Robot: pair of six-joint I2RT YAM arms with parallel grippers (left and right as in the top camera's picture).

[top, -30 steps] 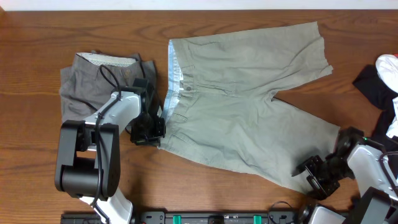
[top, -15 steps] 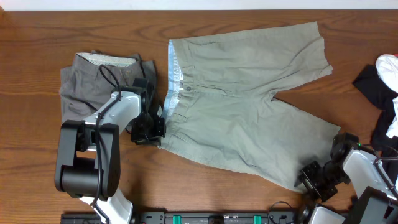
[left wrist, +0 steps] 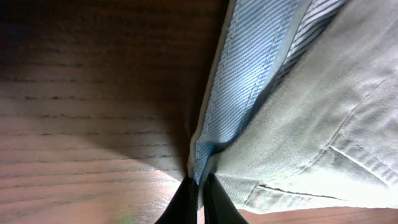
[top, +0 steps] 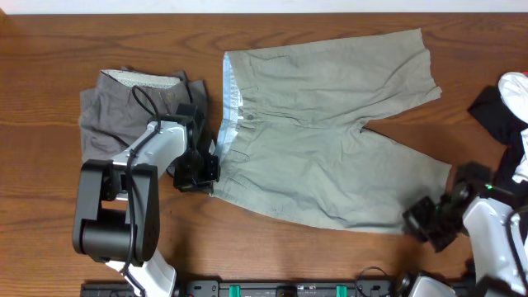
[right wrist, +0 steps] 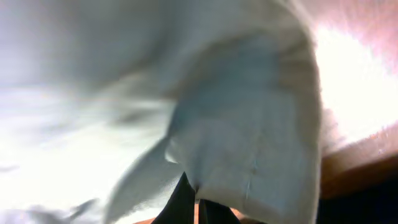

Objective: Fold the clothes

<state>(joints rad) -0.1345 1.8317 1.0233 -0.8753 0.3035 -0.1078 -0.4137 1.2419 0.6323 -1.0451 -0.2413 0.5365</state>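
Note:
Light khaki shorts (top: 330,132) lie spread flat mid-table, waistband to the left, legs to the right. My left gripper (top: 209,170) is shut on the waistband's near corner. In the left wrist view its fingertips (left wrist: 200,186) pinch the pale blue inner waistband (left wrist: 242,81) just above the wood. My right gripper (top: 418,218) is shut on the hem of the near leg. The right wrist view shows pale cloth (right wrist: 249,124) bunched over the closed gripper (right wrist: 196,200), blurred. Darker grey shorts (top: 124,111) lie folded to the left of the khaki pair.
A pile of black and white garments (top: 505,111) sits at the table's right edge, close to my right arm. The left arm's body (top: 115,206) stands at the near left. Bare wood shows along the near edge between the arms.
My right gripper closed on the near leg's hem and shifted right and up, drawing that corner of the shorts off the table. The left gripper kept its grip and place.

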